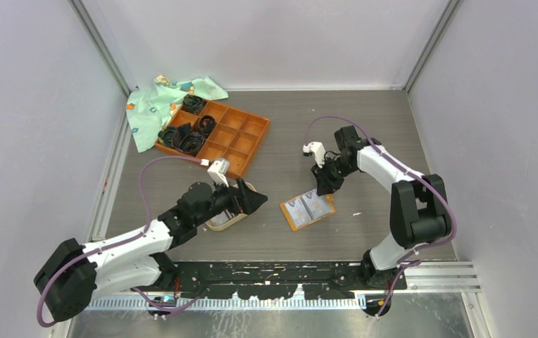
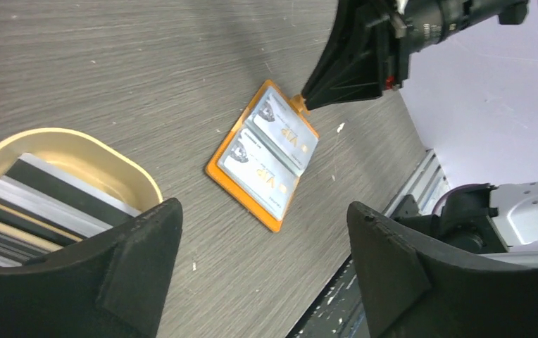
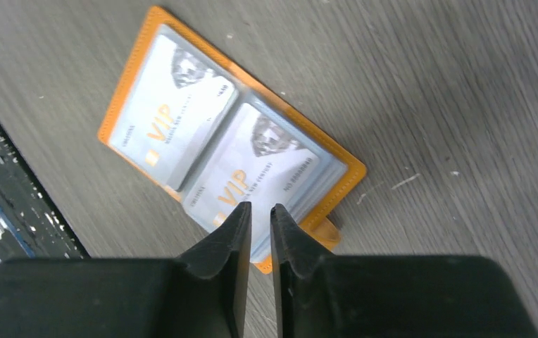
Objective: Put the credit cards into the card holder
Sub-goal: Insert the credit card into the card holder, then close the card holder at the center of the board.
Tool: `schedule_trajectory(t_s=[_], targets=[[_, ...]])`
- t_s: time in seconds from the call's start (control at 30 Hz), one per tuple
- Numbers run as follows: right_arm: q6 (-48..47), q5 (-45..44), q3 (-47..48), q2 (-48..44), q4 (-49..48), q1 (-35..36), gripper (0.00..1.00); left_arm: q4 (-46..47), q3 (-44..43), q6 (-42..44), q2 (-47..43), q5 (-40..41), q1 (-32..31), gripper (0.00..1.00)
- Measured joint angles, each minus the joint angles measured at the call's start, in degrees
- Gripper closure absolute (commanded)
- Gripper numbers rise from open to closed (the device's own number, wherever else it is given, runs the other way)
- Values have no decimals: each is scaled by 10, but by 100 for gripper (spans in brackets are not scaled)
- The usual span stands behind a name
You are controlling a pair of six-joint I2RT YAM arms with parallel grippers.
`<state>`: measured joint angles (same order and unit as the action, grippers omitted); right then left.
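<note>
At the near left of the desk (image 1: 365,127), the left fingers (image 2: 146,239) were spread wide and gripped nothing, hanging above the right end of an oval tan-rimmed dish (image 2: 111,151). Inside the dish a stack of credit cards (image 2: 34,204) stood on edge, with grey, white and black edges showing side by side. Just to the right of the dish, near the middle of the desk, the card holder (image 1: 308,210) lay open and flat, its orange border framing two clear pockets. Each pocket already held a silver card marked VIP, one (image 3: 171,113) in the left half and one (image 3: 259,158) in the right half. The right fingers (image 3: 234,232) pointed down at the holder's far right edge, beside its small orange snap tab (image 3: 326,236). They stood only a narrow slit apart, and nothing showed between them. Their tips were above the holder, not touching it. Farther back on the left sat an orange-brown compartment tray (image 1: 241,137), its left cells filled with dark coiled items (image 1: 192,137) and its right cells bare. A pale green patterned cloth (image 1: 150,109) lay crumpled against the tray's far left corner.
</note>
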<state>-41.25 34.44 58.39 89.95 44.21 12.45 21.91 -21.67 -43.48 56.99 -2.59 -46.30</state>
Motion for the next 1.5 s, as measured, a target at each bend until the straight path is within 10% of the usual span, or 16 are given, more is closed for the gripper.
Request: schedule_trajectory(t_s=[0.4,0.77,1.5], targets=[[54,-86,34,79,5,0,63,66,-18,-76,171,67,-154,29],[65,-122,65,127,32,0,66,155,-64,-186,356,120,-160,29],[71,-153,96,160,77,11,68,217,-113,-274,438,206,-160,31]])
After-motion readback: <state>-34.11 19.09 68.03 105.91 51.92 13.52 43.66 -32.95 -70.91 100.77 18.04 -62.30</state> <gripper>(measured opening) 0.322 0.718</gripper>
